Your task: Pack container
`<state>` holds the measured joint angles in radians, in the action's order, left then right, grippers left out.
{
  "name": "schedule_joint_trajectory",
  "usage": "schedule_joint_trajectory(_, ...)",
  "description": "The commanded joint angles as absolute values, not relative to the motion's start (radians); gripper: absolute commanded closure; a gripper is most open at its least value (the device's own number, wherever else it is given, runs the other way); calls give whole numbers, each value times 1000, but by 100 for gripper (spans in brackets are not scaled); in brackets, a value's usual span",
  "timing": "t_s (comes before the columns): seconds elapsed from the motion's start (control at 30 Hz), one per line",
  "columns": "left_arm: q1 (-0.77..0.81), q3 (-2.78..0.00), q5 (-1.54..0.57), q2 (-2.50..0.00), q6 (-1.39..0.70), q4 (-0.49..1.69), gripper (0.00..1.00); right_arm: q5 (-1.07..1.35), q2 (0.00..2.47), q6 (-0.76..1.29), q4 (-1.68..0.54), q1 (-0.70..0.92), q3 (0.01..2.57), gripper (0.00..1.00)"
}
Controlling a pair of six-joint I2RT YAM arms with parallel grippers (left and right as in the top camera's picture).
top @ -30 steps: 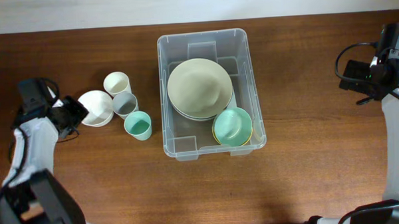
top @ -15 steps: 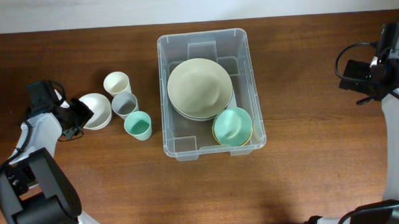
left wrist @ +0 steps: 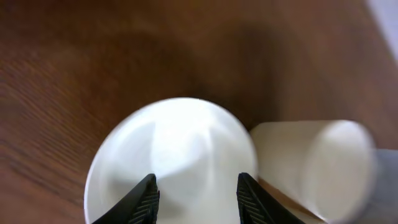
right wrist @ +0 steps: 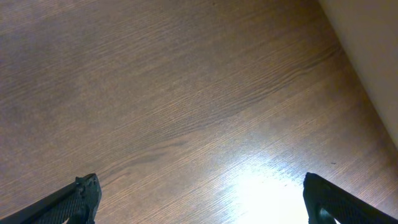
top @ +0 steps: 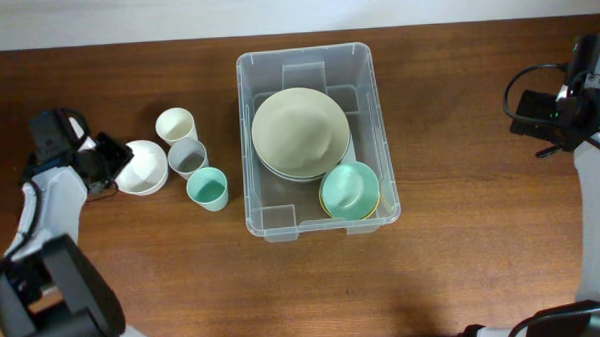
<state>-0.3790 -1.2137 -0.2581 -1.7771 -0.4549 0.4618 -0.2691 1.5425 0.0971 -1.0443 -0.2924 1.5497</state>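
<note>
Clear rectangular plastic container (top: 272, 224) stands mid-tabletop (top: 464, 273), partly packed. A pale green round plate (top: 301, 128) on a white stack fills its far half, and a teal bowl nested in a yellow one (top: 349, 190) sits in the near right corner. The near left corner is bare.

Left of it stand a white round bowl (top: 145, 164), a cream cup (top: 175, 125), a grey cup (top: 187, 156) and a teal cup (top: 208, 189), closely grouped. The left end effector (top: 108, 160) is at the bowl's outer edge, away from the cups. Its fingers (left wrist: 144, 200) are parted over the bowl and hold nothing; contact cannot be confirmed. Judged a grasp approach.

The right end effector (right wrist: 202, 205) is spread wide and empty over bare wood, well clear.
</note>
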Motion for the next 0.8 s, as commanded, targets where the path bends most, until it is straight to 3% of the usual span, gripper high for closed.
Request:
schedule_joint_trajectory(0.0, -382, -1243, -244, -1682, -462, 508, 58, -281, 1546, 98, -1044, -295, 1554, 1)
schedule_joint_trajectory(0.3, -382, -1242, -4, -1671, -451, 706, 54, -281, 1546, 98, -1044, -295, 1554, 1)
schedule_joint_trajectory(0.77, -382, -1238, -15, -1777, -452, 699, 53, -281, 1546, 98, -1044, -295, 1554, 1)
